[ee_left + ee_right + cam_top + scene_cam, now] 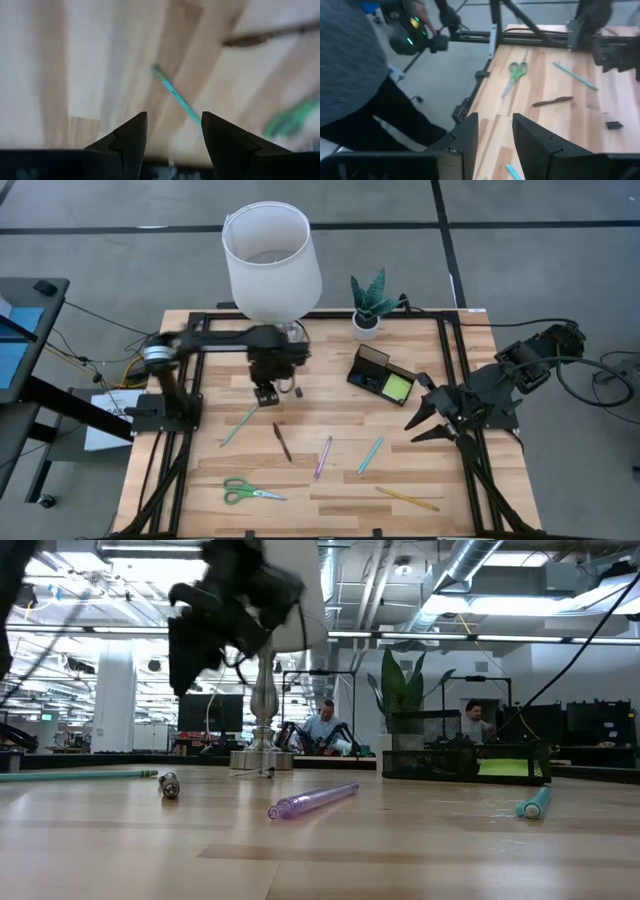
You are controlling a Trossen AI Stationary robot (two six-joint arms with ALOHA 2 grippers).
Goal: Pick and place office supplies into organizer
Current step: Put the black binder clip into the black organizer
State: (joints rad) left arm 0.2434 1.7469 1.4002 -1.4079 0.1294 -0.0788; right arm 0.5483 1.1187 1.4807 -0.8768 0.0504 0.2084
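Observation:
My left gripper (265, 394) hangs open above the table, pointing down, just beyond the far end of a teal pen (239, 426). In the left wrist view that teal pen (175, 97) lies below the gap between the fingers, untouched. A brown pen (282, 441), a purple pen (323, 457), a second teal pen (371, 454), a yellow pencil (407, 498) and green-handled scissors (250, 492) lie flat on the wood. The black organizer (372, 370) holds a lime sticky-note pad (397, 387). My right gripper (425, 420) waits open, raised, right of the organizer.
A white-shaded lamp (270, 265) stands right behind my left arm, and a small potted plant (368, 305) stands at the far edge. A tiny black clip (297, 391) lies beside my left gripper. A person in a grey top (350, 60) stands beyond the table's near edge.

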